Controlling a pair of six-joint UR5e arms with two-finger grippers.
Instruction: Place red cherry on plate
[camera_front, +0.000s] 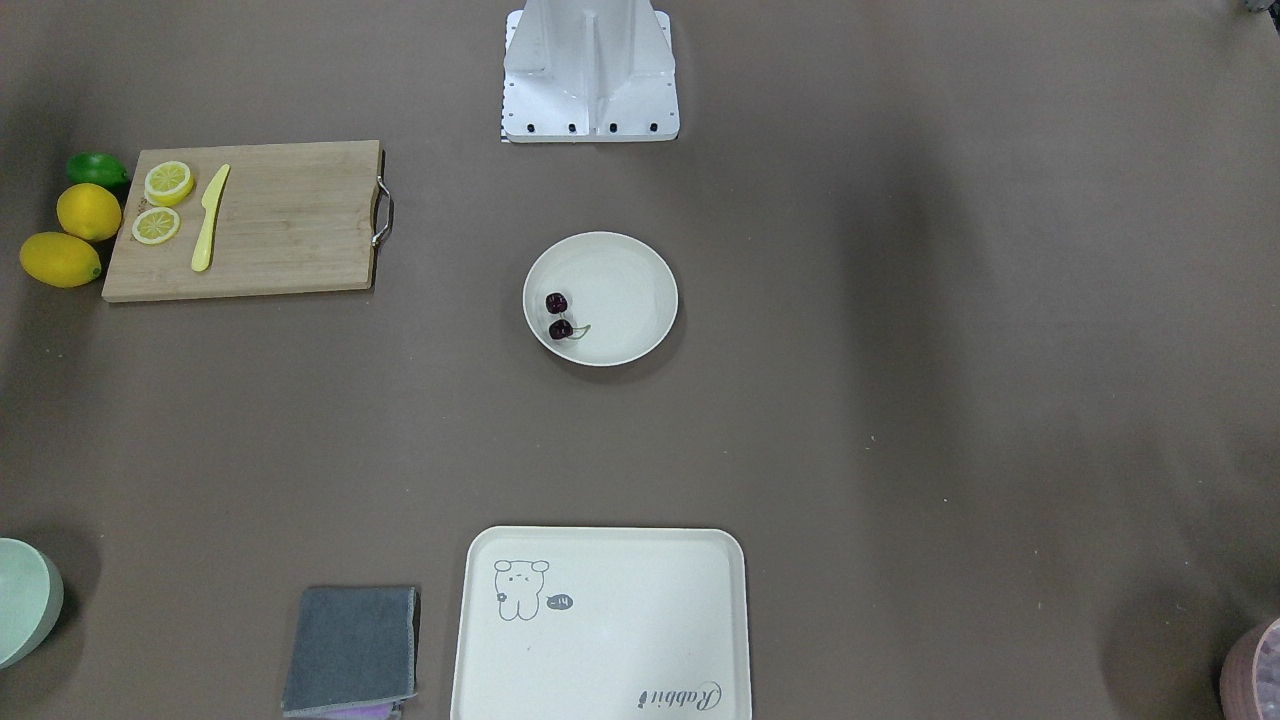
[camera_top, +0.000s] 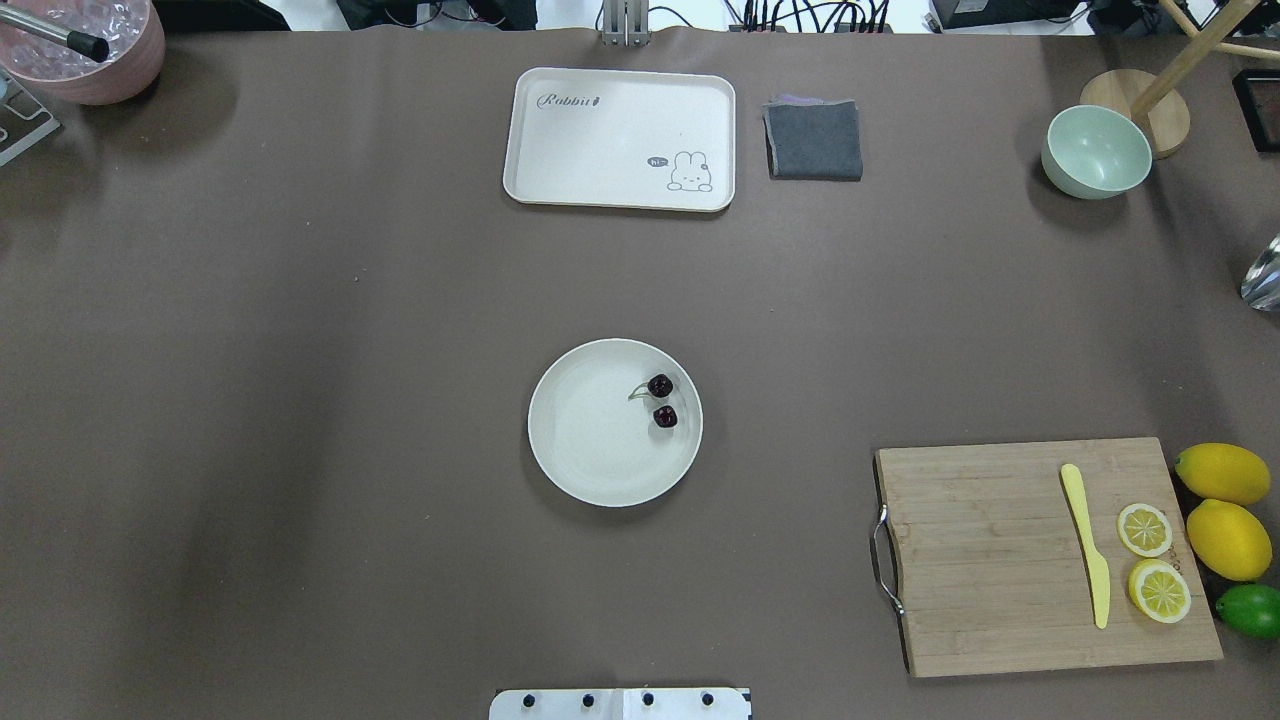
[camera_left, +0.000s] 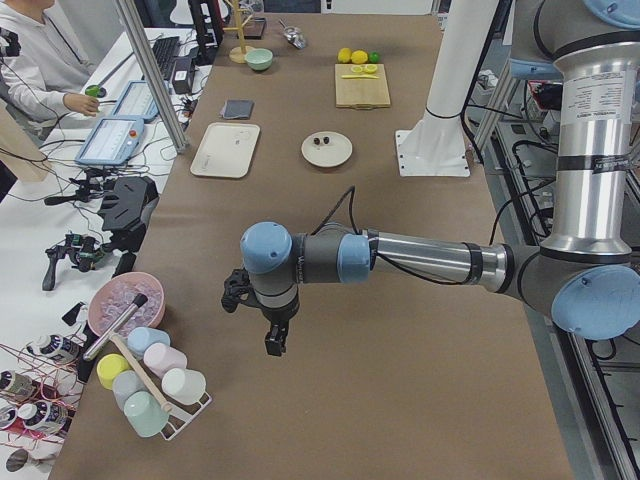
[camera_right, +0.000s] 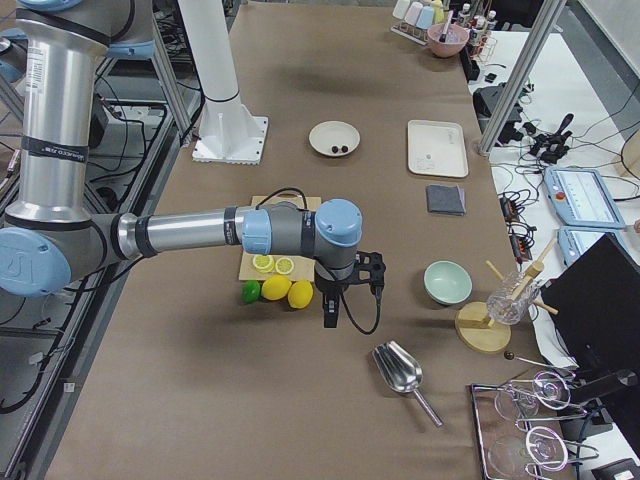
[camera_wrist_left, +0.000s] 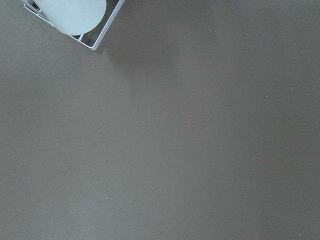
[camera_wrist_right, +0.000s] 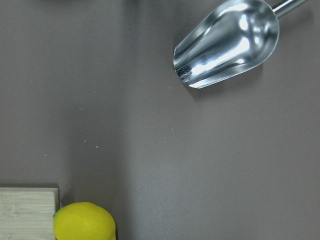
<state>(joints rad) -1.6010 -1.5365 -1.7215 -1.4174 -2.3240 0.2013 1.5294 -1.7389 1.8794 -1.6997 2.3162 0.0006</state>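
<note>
The red cherry (camera_top: 662, 400), two dark glossy fruits joined by pale stems, lies inside the round off-white plate (camera_top: 590, 440) at the table's middle, toward its right side in the overhead view. The front-facing view shows the same cherry (camera_front: 557, 315) on the plate (camera_front: 635, 290). Neither gripper is near it. My left gripper (camera_left: 275, 340) hangs over bare table at the robot's left end, seen only in the exterior left view. My right gripper (camera_right: 331, 315) hangs near the lemons at the right end, seen only in the exterior right view. Whether either is open or shut I cannot tell.
A wooden cutting board (camera_top: 1040, 560) carries lemon slices and a yellow knife (camera_top: 1085, 540), with lemons (camera_top: 1225, 505) and a lime beside it. Farther off are a cream tray (camera_top: 620, 140), a grey cloth (camera_top: 815, 140), a mint bowl (camera_top: 1095, 150) and a metal scoop (camera_wrist_right: 225, 42).
</note>
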